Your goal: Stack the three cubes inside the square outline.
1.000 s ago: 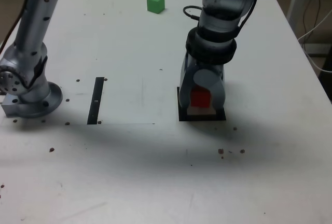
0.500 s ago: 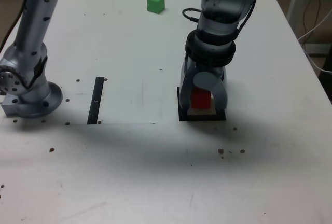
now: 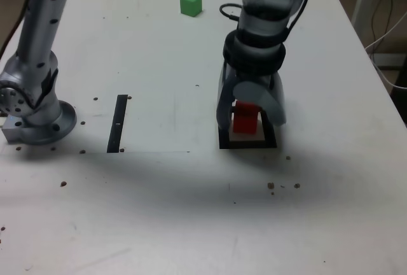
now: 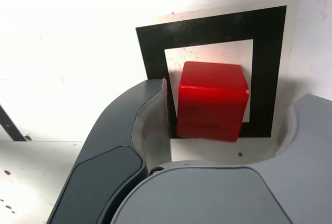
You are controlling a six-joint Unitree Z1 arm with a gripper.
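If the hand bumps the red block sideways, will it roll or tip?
The red block probably slides rather than rolls: its faces are flat. It looks rigid. Its glossy surface may be slippery. It seems taller than wide in the exterior view, so tipping is possible.

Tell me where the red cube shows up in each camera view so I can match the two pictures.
Exterior view: the red cube sits right of centre, between the open claw jaws, inside the square outline.
Wrist view: the red cube is near the middle, on the outline's pale centre, overlapping its inner edge.
Shared landmark: the square outline around the cube.
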